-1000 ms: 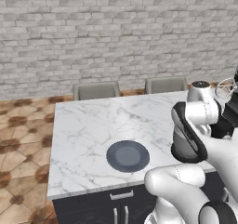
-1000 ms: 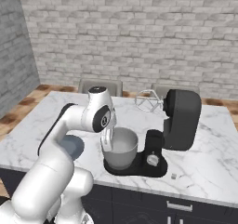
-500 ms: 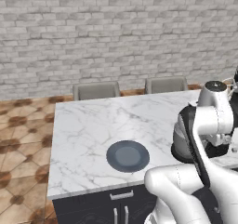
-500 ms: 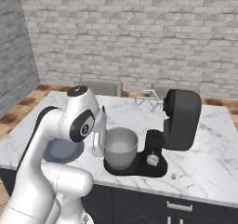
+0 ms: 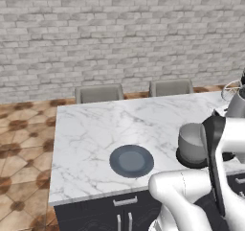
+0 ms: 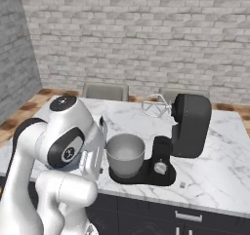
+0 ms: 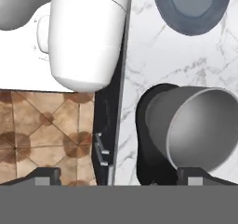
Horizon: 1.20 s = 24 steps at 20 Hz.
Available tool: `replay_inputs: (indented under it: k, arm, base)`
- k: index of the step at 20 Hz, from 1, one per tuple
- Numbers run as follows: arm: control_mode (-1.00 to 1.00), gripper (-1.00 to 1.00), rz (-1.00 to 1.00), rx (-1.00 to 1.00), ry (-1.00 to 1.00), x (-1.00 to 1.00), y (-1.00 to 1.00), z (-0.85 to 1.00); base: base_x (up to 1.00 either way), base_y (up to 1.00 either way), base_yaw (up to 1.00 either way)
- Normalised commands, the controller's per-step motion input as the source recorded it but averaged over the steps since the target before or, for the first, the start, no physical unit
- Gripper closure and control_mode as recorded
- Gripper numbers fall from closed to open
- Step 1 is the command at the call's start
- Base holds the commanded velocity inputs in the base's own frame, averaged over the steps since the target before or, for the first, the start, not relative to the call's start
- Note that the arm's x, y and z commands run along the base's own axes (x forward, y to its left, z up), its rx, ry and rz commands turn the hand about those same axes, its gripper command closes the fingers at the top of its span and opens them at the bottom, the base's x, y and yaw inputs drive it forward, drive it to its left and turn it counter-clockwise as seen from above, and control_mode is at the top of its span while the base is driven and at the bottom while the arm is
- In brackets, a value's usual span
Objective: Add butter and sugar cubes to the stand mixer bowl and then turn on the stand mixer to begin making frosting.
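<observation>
While the white arm is bending low over the front edge of the marble island counter (image 6: 215, 166), I am counting one stand mixer (image 6: 188, 127), one stand mixer bowl (image 6: 125, 154), one dark grey plate (image 5: 131, 160) and two grey chairs (image 5: 99, 93) behind the far edge. One tiny pale cube (image 6: 182, 184) is lying near the front edge, just beside the mixer's base; it is too small to name for sure. The mixer is black, its bulky head tilting back and lifting the wire whisk (image 6: 155, 105) clear, with a silver knob (image 6: 159, 167) on the post. The bowl is deep, grey and metal, sitting empty on the mixer's base near the front edge. The plate is lying bare toward the front left corner. The gripper (image 7: 118, 176) is hanging over the counter's front edge with its fingers (image 7: 46, 175) spread wide, grasping nothing.
</observation>
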Motion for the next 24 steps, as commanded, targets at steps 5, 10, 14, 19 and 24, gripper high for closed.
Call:
replay_inputs:
  k: [5,10,14,19,24]
  arm:
    - [-1.00,-1.00,-0.02,0.08,-0.14,-0.72,-0.48,-0.13]
    - [-1.00,-1.00,0.02,0.07,-0.17,-0.30,-0.58,-0.30]
    - [-1.00,-1.00,0.04,0.10,-0.12,-0.30,-0.43,-0.21]
    - [-1.00,-1.00,0.00,0.13,-0.11,-0.44,-0.32,-0.19]
    - [-1.00,-1.00,0.00,0.12,-0.09,-0.33,-0.29,-0.15]
  base:
    - [0.00,0.00,0.00]
    - [0.00,0.00,0.00]
    - [0.00,0.00,0.00]
    - [0.00,0.00,0.00]
    - [0.00,0.00,0.00]
